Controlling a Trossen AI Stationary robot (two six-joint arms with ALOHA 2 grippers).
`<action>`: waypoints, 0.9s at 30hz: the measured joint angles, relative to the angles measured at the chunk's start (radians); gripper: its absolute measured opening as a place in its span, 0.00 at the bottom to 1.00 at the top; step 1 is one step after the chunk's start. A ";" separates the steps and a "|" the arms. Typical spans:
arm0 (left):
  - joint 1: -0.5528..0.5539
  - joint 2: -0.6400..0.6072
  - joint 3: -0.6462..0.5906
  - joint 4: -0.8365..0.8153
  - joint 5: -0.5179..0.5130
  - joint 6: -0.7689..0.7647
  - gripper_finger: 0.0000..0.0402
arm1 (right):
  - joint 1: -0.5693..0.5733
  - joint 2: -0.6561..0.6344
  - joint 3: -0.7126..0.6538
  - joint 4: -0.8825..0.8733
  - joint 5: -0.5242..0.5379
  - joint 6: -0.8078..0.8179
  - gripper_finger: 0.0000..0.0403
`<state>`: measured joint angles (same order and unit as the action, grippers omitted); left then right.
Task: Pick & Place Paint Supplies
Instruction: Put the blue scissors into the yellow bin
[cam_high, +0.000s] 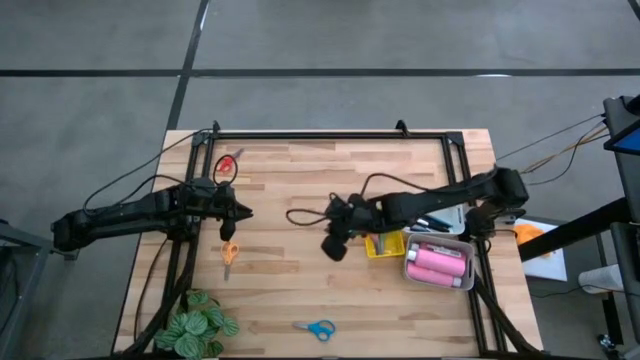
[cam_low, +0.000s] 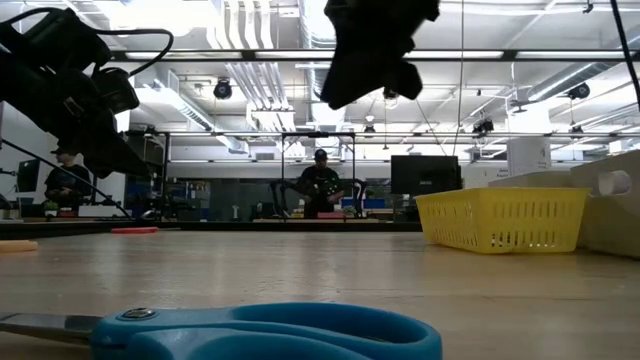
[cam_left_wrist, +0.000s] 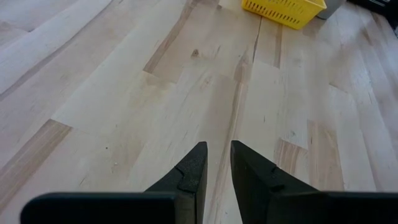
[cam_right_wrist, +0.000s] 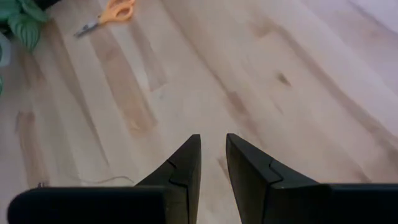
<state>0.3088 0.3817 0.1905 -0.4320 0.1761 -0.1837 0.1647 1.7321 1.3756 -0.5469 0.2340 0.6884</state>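
Three small scissors lie flat on the wooden table: a red pair (cam_high: 226, 165) at the far left, an orange pair (cam_high: 229, 253) (cam_right_wrist: 109, 15) left of centre, and a blue pair (cam_high: 315, 328) (cam_low: 250, 335) near the front edge. Pink bottles (cam_high: 438, 265) lie in a white tray (cam_high: 462, 243) at the right. My right gripper (cam_high: 335, 248) (cam_right_wrist: 213, 138) hangs above the table's middle, just left of the yellow tray (cam_high: 385, 245), pointing down and left. Its fingers stand a narrow gap apart and hold nothing. My left gripper (cam_high: 243, 212) (cam_left_wrist: 217, 146) waits at the left, above the orange scissors, also narrowly open and holding nothing.
A leafy green plant (cam_high: 200, 325) stands at the near left corner. A black cable (cam_high: 305, 215) loops above the table from my right arm. A dark frame (cam_high: 330, 135) runs along the table's far edge. Bare wood lies between the two grippers.
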 joint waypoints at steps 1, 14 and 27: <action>0.000 0.000 0.000 0.000 0.000 0.000 0.18 | 0.009 0.019 0.013 -0.004 -0.001 0.001 0.19; 0.000 0.000 0.000 0.000 0.000 0.000 0.18 | 0.239 0.219 0.183 -0.076 -0.076 0.030 0.19; 0.000 0.000 0.000 0.000 0.000 -0.001 0.18 | 0.421 0.446 0.345 -0.068 -0.076 0.167 0.19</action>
<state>0.3092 0.3820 0.1905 -0.4320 0.1760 -0.1844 0.5852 2.1781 1.7203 -0.6147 0.1580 0.8555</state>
